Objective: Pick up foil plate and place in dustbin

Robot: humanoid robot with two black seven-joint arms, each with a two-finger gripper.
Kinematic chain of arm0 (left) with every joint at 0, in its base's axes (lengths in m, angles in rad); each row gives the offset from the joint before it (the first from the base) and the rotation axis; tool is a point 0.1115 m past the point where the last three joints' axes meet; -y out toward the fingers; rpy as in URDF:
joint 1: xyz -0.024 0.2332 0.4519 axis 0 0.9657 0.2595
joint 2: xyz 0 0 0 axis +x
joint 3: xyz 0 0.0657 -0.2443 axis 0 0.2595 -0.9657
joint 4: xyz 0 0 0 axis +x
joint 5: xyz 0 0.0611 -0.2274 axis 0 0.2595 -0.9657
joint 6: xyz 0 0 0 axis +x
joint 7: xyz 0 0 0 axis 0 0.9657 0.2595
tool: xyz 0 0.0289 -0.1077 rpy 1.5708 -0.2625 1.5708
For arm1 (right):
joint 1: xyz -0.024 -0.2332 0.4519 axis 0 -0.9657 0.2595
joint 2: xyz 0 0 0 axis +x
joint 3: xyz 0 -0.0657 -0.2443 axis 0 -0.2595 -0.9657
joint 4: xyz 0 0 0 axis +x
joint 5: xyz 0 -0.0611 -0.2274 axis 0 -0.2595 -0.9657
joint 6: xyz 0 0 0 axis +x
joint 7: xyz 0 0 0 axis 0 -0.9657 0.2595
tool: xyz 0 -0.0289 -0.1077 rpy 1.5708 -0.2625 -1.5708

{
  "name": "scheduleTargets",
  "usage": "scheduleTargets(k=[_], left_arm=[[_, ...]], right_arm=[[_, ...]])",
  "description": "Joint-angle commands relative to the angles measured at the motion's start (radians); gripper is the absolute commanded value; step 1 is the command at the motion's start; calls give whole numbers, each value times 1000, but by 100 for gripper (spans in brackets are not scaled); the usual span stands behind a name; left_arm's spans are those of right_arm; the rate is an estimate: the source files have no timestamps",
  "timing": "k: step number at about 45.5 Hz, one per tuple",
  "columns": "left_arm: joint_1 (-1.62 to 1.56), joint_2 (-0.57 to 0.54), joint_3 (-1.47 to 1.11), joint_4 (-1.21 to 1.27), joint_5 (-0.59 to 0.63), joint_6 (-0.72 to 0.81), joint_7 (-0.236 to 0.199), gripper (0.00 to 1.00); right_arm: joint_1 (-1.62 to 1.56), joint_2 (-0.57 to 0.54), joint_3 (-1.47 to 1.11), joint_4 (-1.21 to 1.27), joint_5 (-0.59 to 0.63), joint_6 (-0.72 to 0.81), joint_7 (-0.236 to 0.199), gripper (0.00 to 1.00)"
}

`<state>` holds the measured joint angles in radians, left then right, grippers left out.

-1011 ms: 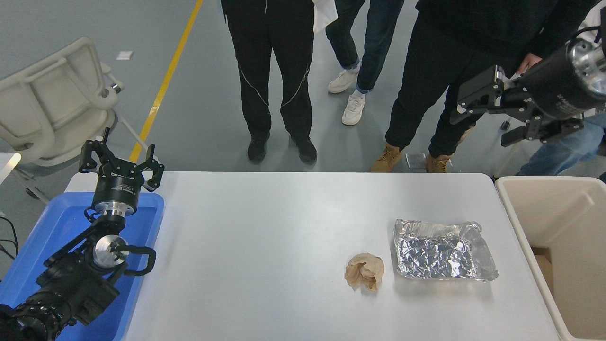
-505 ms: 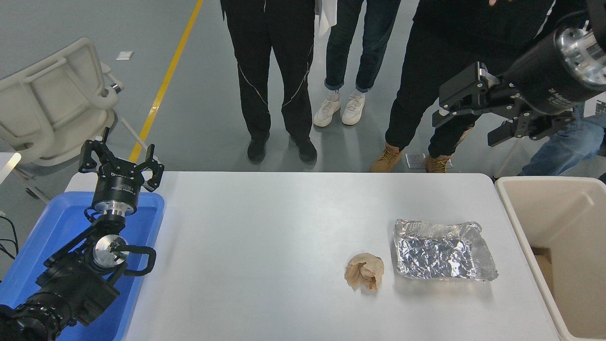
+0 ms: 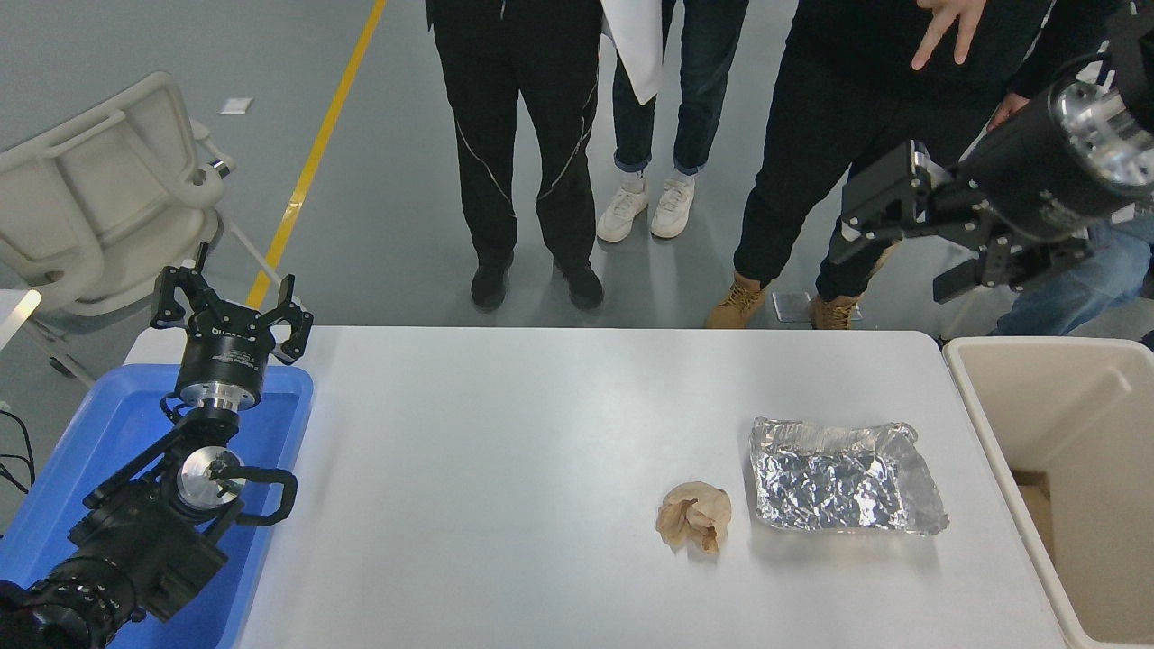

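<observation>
1. Lying flat on the white counter (image 3: 505, 469), toward its right end, is the foil plate (image 3: 843, 478), a shiny, crinkled, roughly rectangular tray with shallow wrinkled rims.
2. A small crumpled tan paper ball (image 3: 692, 516) sits just beside the plate's left edge, a narrow gap of bare counter between them.
3. The dustbin (image 3: 1073, 424), a large beige bin with smooth walls and a rounded rim, stands just off the counter's right end, near the plate but not touching it; something flat and brown shows low inside it.
4. The right hand (image 3: 902, 243) hangs in the air at the upper right, above and beyond the counter's far edge and well apart from the plate; its fingers stand spread apart, with nothing between them.
5. The right arm comes in from the right edge, its silver wrist joint showing near the top right corner.
6. The left arm is parked at the lower left over a shallow blue tray (image 3: 99, 433), which sits at the counter's left end.
7. The left hand (image 3: 230, 302) points away from the camera just past the blue tray's far rim, its fingers spread and empty.
8. Several people stand on the grey floor at the counter's far side, seen mostly as legs and shoes; one raised hand (image 3: 942, 27) with spread fingers shows at the top right.
9. A pale plastic chair (image 3: 108, 194) stands at the upper left, near a yellow floor line (image 3: 315, 153).
</observation>
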<state>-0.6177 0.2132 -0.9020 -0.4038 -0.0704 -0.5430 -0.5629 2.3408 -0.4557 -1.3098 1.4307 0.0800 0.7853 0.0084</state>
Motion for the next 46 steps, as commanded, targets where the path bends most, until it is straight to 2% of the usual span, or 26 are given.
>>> scheduleTargets(k=[1, 15, 23, 46], left_arm=[[0, 0, 2, -1, 0, 0, 0, 99], [1, 0, 2, 0, 0, 0, 0, 99], [1, 0, 0, 0, 0, 0, 0, 99], [1, 0, 0, 0, 0, 0, 0, 99]], right_arm=[[-210, -18, -6, -65, -38, -20, -2, 100], [-593, 9, 56, -243, -134, -389, -2, 100], [-773, 68, 61, -372, -146, -514, -2, 100], [-1127, 106, 221, -627, -148, -590, 7, 100]])
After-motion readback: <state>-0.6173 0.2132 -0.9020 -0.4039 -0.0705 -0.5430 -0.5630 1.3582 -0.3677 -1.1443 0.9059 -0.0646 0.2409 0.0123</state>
